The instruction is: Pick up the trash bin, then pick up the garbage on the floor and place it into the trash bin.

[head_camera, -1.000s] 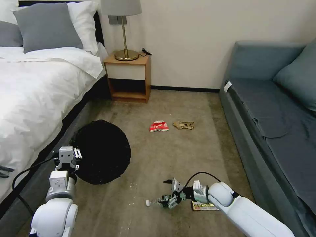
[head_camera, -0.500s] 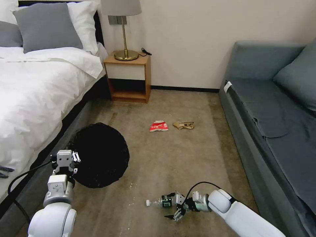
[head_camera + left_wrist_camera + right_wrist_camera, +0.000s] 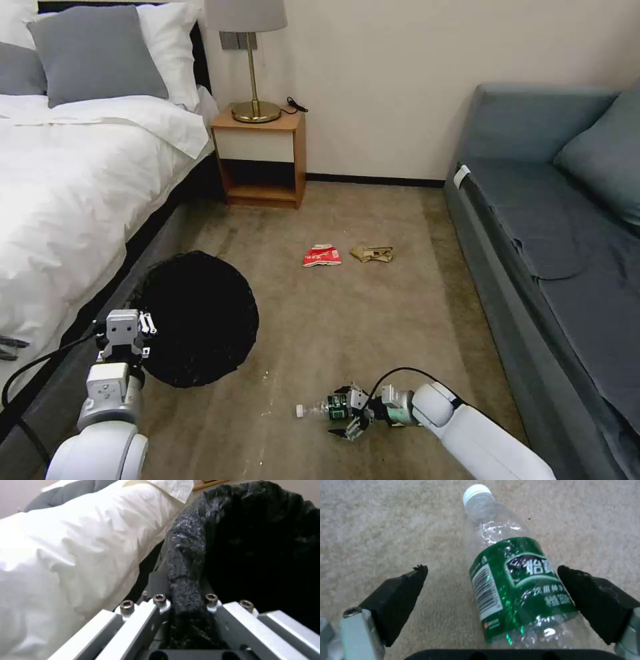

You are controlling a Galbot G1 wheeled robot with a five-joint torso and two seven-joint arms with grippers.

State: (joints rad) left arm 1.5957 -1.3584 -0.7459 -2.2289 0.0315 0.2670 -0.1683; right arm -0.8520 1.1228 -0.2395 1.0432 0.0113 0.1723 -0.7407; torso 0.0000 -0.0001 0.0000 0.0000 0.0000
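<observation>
Beside the bed (image 3: 60,200), along the left edge of the carpeted floor (image 3: 373,313), the trash bin (image 3: 193,320) is held tilted, its black-bagged rim clamped by the left gripper (image 3: 124,328), whose jaws are seen closed on the wrinkled rim in the left wrist view (image 3: 186,610). Near the floor's front edge the bottle (image 3: 323,408) is lying on its side, straddled by the right gripper (image 3: 347,413), whose black pads (image 3: 403,590) are spread wide on either side of the green label without touching it. Toward the middle of the floor, the red-white snack bag (image 3: 322,255) and the brown paper wad (image 3: 373,253) are lying just beside each other.
</observation>
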